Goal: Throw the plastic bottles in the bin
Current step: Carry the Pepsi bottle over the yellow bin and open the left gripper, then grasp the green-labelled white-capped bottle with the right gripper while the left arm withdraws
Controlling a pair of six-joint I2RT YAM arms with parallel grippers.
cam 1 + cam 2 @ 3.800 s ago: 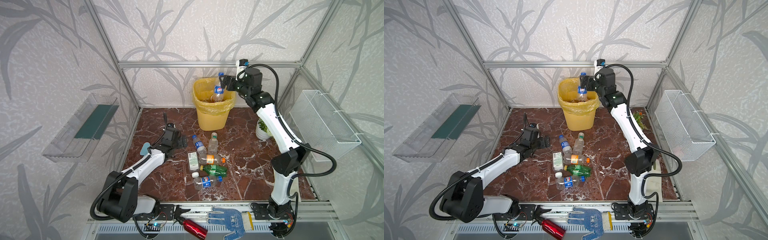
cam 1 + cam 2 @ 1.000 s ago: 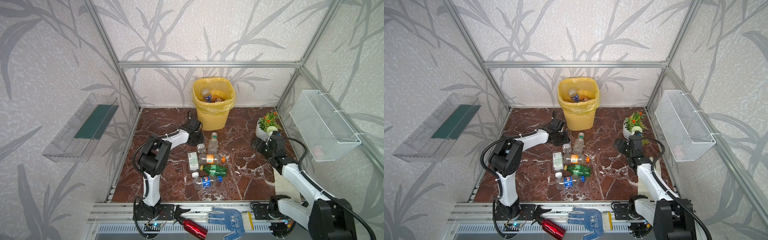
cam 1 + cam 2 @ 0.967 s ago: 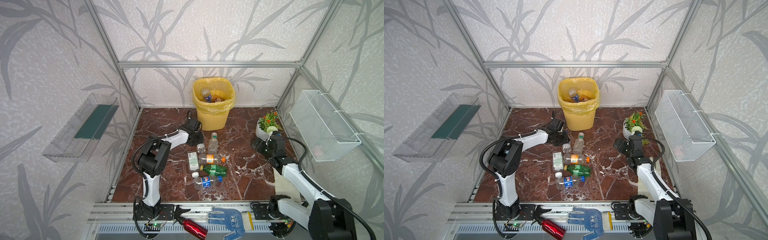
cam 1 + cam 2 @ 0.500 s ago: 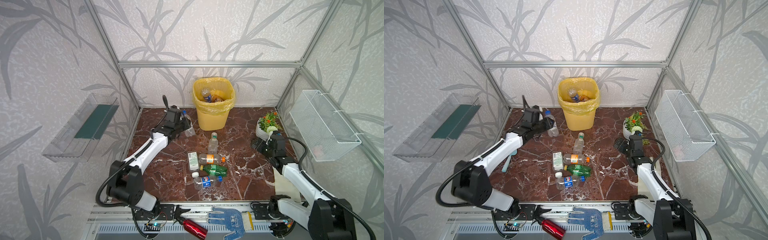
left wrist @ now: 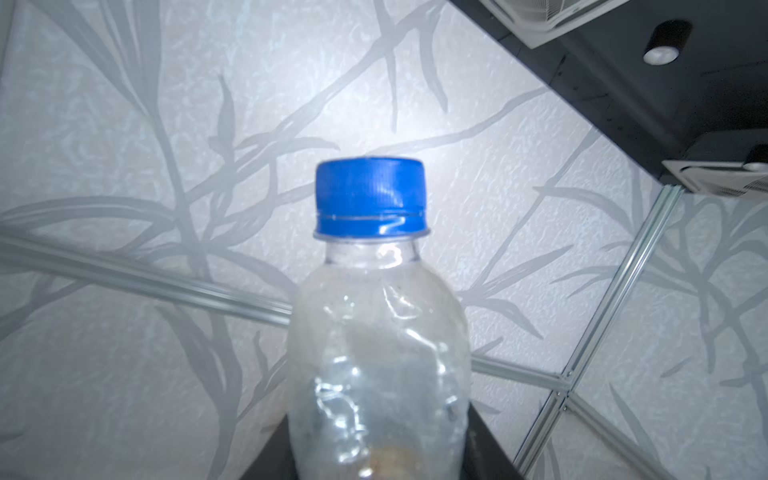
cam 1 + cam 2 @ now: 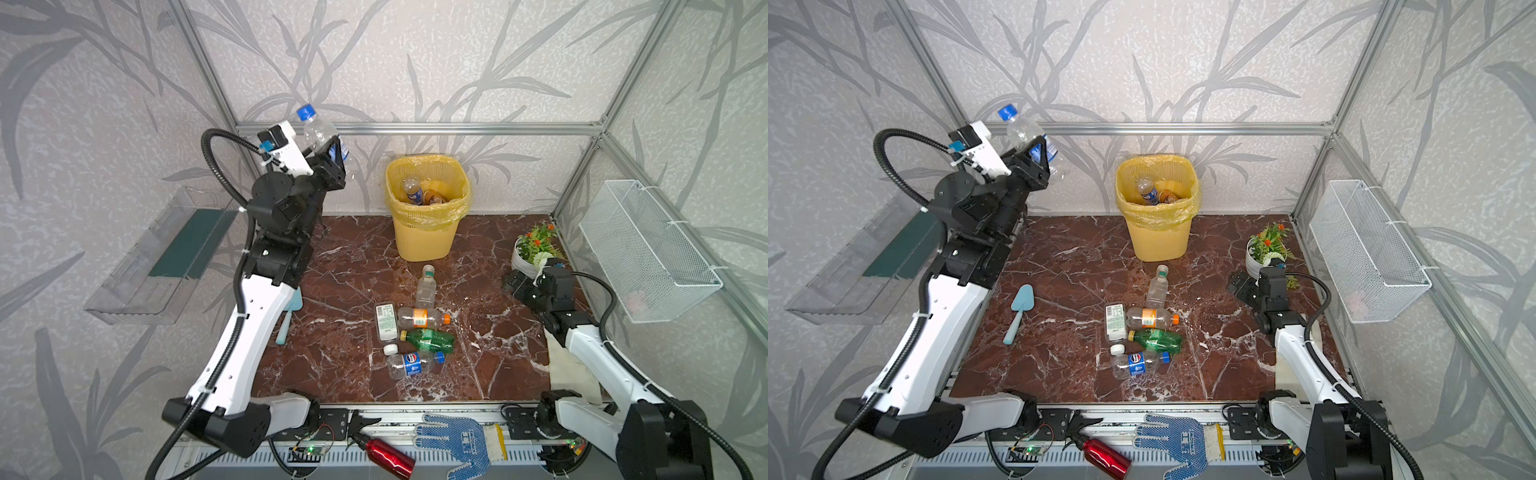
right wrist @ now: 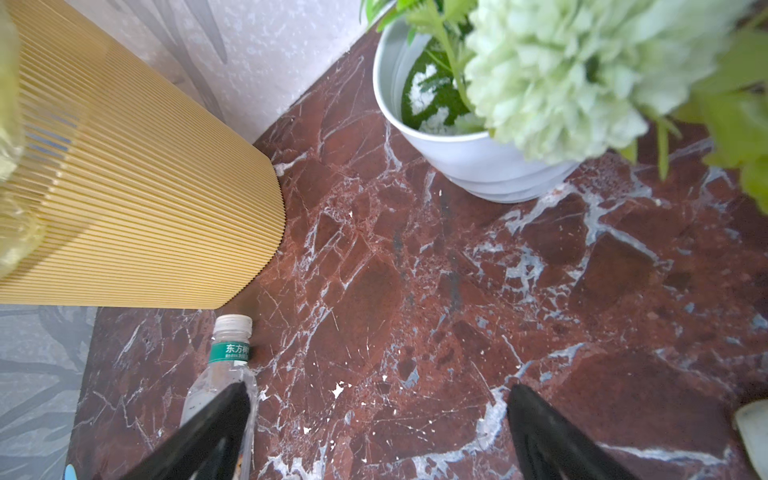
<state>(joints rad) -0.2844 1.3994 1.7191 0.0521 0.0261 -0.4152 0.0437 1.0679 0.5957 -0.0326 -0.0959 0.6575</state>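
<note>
My left gripper (image 6: 337,153) is raised high to the left of the bin (image 6: 424,243), shut on a clear plastic bottle (image 6: 318,131) with a blue cap. In the left wrist view that bottle (image 5: 376,332) stands upright between the black jaws. The yellow bin holds a few bottles (image 6: 413,192). Several plastic bottles lie on the marble floor in front of it: a clear one (image 6: 426,287), an orange-labelled one (image 6: 419,318), a green one (image 6: 429,339) and a blue-labelled one (image 6: 409,364). My right gripper (image 7: 376,390) is open and empty, low over the floor beside the clear bottle (image 7: 226,365).
A white plant pot (image 6: 524,262) stands just behind my right gripper. A blue trowel (image 6: 1019,311) lies on the floor at the left. A red metal bottle (image 6: 388,455) and a blue glove (image 6: 461,436) lie on the front rail. A wire basket (image 6: 648,249) and a clear tray (image 6: 166,253) hang on the side walls.
My left arm has lifted the blue-capped bottle from near the floor to high up, left of the bin. The right arm has stayed where it was.
</note>
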